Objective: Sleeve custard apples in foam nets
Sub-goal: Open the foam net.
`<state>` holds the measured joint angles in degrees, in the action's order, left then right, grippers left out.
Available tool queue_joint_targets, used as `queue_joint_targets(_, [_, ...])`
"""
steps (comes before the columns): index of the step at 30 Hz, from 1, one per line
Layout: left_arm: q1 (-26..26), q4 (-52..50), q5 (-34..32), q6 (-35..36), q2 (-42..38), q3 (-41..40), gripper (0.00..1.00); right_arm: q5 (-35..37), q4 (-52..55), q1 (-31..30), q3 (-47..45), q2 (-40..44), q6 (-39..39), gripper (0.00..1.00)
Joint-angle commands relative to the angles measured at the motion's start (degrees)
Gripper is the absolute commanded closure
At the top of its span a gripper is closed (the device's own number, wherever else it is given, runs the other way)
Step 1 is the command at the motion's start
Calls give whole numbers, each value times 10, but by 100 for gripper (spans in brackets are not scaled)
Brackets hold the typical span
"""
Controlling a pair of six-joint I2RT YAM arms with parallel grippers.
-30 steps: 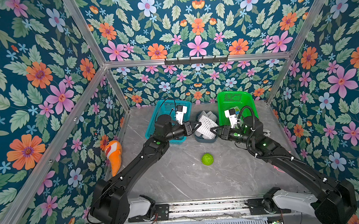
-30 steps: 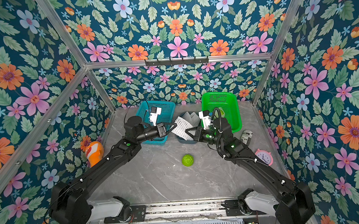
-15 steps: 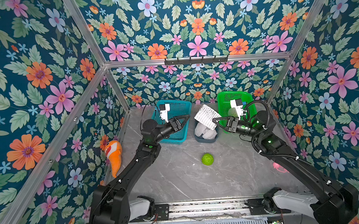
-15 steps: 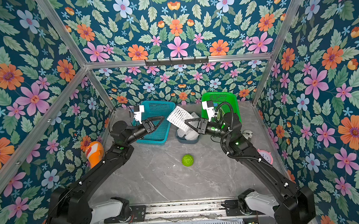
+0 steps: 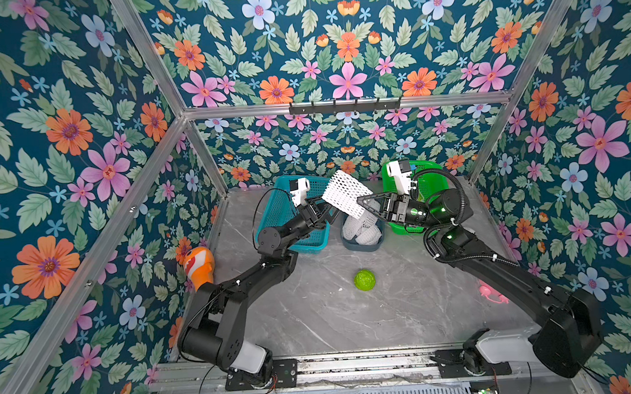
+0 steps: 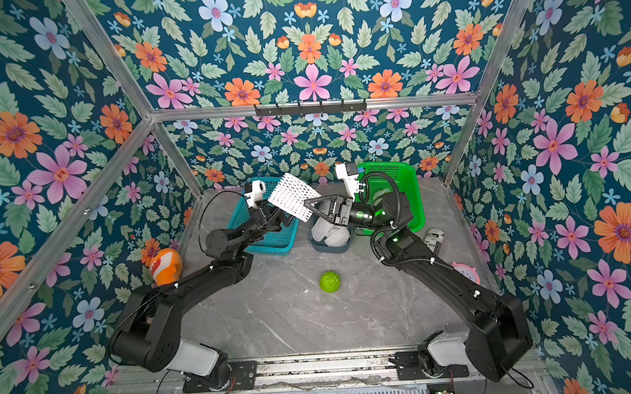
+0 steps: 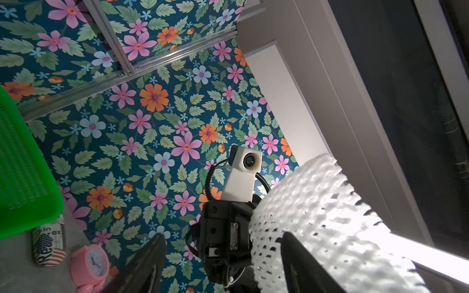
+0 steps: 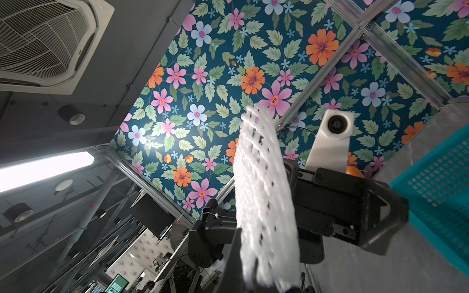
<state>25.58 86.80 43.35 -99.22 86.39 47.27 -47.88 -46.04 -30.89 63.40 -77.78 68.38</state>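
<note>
The grey marble bench (image 5: pixel 313 316) carries a teal basket (image 5: pixel 280 196) near its far left corner and a green basket (image 6: pixel 407 178) near its far right corner. Between them at the far edge stands a small dark tub (image 5: pixel 363 246) of spare foam nets (image 5: pixel 362 229). Above that tub I hold one foam net (image 5: pixel 345 192) clear in the air, tilted, with my right gripper (image 5: pixel 360 202) clamped tight on its lower edge. The one custard apple (image 5: pixel 364 280) I can see lies bare in the middle of the bench, well apart from the net; whether others sit in the green basket I cannot tell. My left gripper (image 5: pixel 324 208) is at the net's opposite corner, its fingers (image 7: pixel 149 258) spread wide; the left wrist view shows the net's edge reaching between them, and nothing looks pinched. I judge this to be the step of readying the sleeve: a net is picked and no fruit is covered yet. Next I should close my left fingers on the free edge and pull the mouth open, without tearing the soft mesh. A second ago both grippers were low over the tub; since then the right has lifted the net, while my left drew back, opened wider and came up to it. The fruit has not moved.
</note>
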Motion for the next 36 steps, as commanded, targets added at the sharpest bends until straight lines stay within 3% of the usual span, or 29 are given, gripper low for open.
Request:
queue_joint_targets(1, [16, 110, -2, -38, -1, 14, 26, -8, -87, -6, 16, -19, 37, 100])
queue_joint_targets(14, [27, 117, -8, -51, -6, 26, 27, 3, -30, -8, 9, -27, 9, 100])
queue_joint_targets(22, [29, 117, -5, -55, -7, 21, 58, 6, -33, -7, 13, -27, 10, 100])
queue_joint_targets(24, [29, 117, -1, -55, -9, 22, 62, 4, -31, -6, 14, -27, 8, 100])
queue_joint_targets(25, [29, 117, -1, -55, -10, 21, 61, 3, -31, -5, 13, -27, 7, 100])
queue_joint_targets(30, [32, 117, 14, -58, -9, 25, 34, 2, -56, -2, 16, -36, 17, 100])
queue_joint_targets(33, [35, 117, 15, -65, -5, 21, 30, 3, -91, 0, 19, -47, 35, 100])
queue_joint_targets(36, [35, 117, 18, -66, -7, 22, 32, 2, -88, 0, 25, -54, 33, 100])
